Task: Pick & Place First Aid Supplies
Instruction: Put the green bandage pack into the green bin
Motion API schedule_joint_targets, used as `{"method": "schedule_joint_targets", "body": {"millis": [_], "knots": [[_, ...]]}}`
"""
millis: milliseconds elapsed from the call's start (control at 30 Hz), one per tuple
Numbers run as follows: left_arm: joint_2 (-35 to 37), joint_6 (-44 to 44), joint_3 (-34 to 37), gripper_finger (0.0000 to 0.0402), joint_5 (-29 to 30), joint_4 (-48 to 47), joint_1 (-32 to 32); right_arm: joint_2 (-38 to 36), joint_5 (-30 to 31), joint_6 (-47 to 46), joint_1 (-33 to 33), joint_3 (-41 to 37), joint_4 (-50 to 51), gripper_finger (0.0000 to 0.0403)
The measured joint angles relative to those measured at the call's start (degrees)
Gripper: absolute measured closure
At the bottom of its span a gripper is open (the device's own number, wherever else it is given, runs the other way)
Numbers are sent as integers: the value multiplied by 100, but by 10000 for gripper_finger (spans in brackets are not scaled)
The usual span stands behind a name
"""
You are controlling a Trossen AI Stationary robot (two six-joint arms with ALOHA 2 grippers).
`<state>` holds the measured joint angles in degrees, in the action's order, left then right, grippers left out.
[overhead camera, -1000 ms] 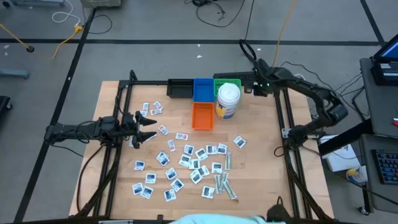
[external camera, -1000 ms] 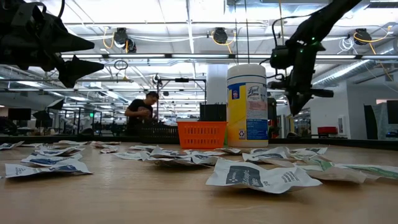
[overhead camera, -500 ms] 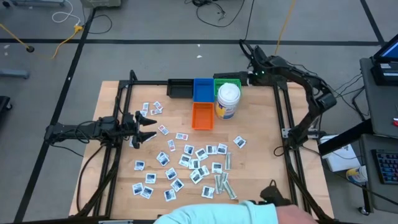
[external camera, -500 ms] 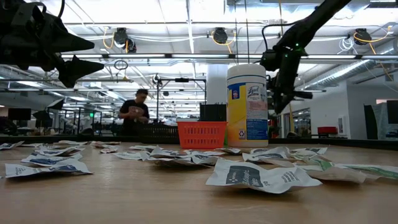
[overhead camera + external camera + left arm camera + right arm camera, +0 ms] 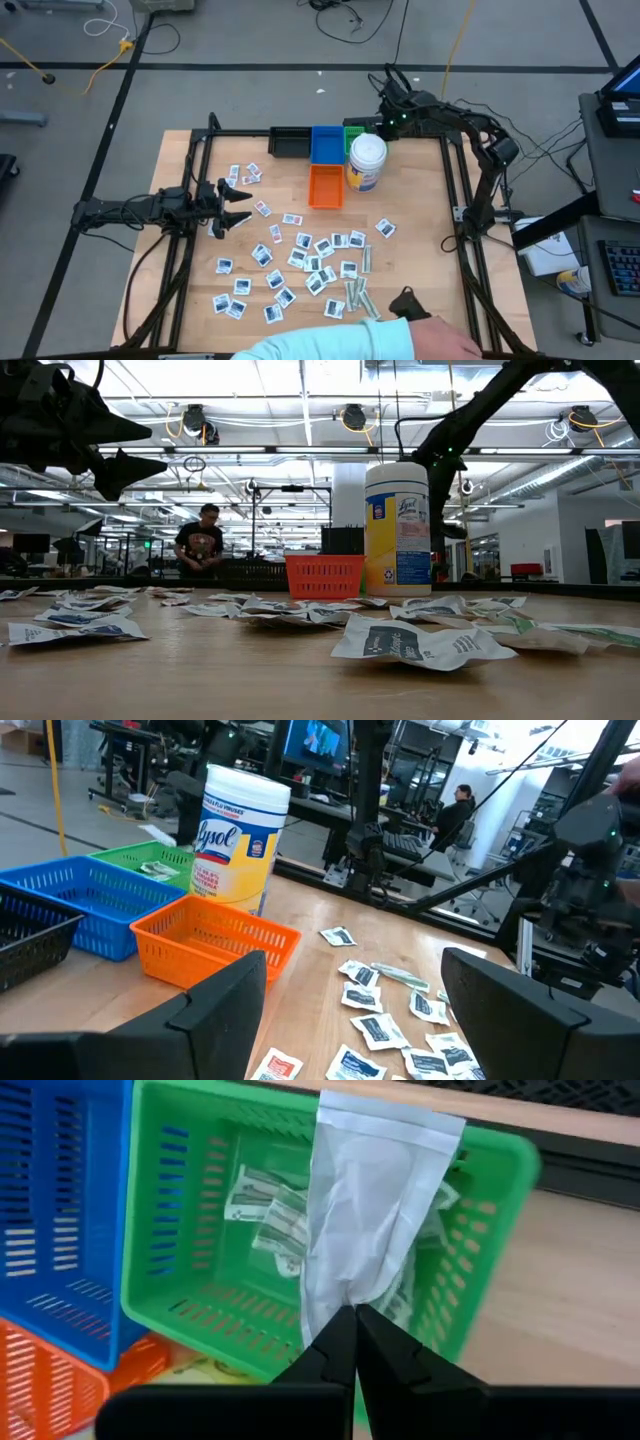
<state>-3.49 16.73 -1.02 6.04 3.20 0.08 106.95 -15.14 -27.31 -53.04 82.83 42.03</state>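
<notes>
Many small white square packets (image 5: 310,262) with dark print lie flat over the middle of the table, with pale grey-green strips (image 5: 360,295) near them. My right gripper (image 5: 353,1312) is at the far edge, above the green basket (image 5: 170,1230), shut on one pale wrapped strip (image 5: 375,1200). More strips (image 5: 268,1215) lie on the basket's floor. My left gripper (image 5: 235,203) hovers open above the table's left part, also seen in the low view (image 5: 155,445), touching nothing. My right gripper pinches the pale strip by one end (image 5: 338,1292) between its two fingertips. The fingers slant down from the table's right side. The strip is lifted clear and reaches out ahead of the fingers over the green basket (image 5: 362,130).
Black (image 5: 288,143), blue (image 5: 325,143) and orange (image 5: 325,186) baskets stand in the far middle, with a tall wipes canister (image 5: 367,162) beside the green one. A person's arm in a pale sleeve (image 5: 350,345) reaches over the near edge. Bare wood lies at the right side (image 5: 420,230).
My right gripper has moved along the far edge toward the table's left, from beyond the canister to above the green basket, still shut on the strip. A person's sleeved arm has come in over the near edge.
</notes>
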Motion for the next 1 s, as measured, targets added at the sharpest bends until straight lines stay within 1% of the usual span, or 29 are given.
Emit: {"method": "schedule_joint_targets", "body": {"millis": [167, 233, 333, 533, 667, 733, 833, 1000], "knots": [[1, 0, 1, 96, 0, -2, 0, 7, -4, 345, -14, 0, -48, 401], [0, 0, 1, 96, 0, -1, 0, -2, 4, 416, -17, -2, -40, 390], [0, 2, 1, 96, 0, -2, 0, -24, -9, 424, -9, -2, -28, 360], [0, 0, 2, 96, 0, -2, 0, -21, -15, 446, -11, -7, -10, 276], [0, 1, 1, 96, 0, -1, 0, -55, -3, 449, -33, -7, -88, 242], [0, 0, 0, 96, 0, -2, 0, -144, 50, 447, -59, -7, -69, 237], [0, 0, 0, 96, 0, -2, 0, -333, 337, 452, -99, -7, 33, 241], [0, 0, 1, 96, 0, -2, 0, -658, 1126, 445, -105, -7, 525, 256]]}}
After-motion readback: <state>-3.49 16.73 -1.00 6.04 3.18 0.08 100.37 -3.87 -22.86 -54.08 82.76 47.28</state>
